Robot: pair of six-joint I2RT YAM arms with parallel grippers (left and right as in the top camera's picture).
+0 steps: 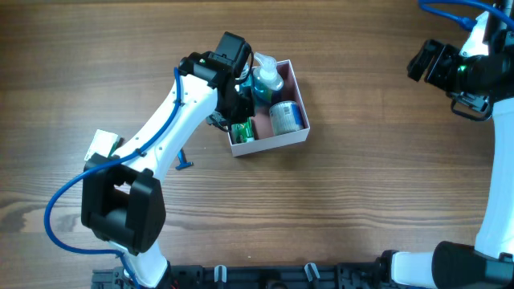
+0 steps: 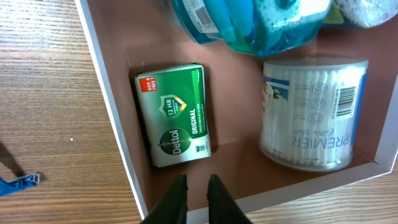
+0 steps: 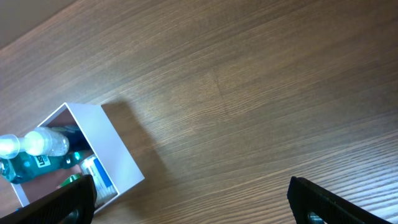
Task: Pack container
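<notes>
Where the wood-grain table (image 1: 361,201) spreads, the container (image 1: 269,145) rests on it.

A green Dettol soap box (image 2: 176,115) lies flat, label up. At its 3 o'clock, apart from it, lies 1 clear tub of cotton swabs (image 2: 311,112); at 1 o'clock, a teal bottle (image 2: 249,25). A small blue razor (image 1: 185,163) lies on the wooden table (image 1: 361,185) at the soap's 8 o'clock.

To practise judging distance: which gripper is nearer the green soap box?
Left. The left gripper is just beside the green soap box; the right gripper is far across the table.
</notes>
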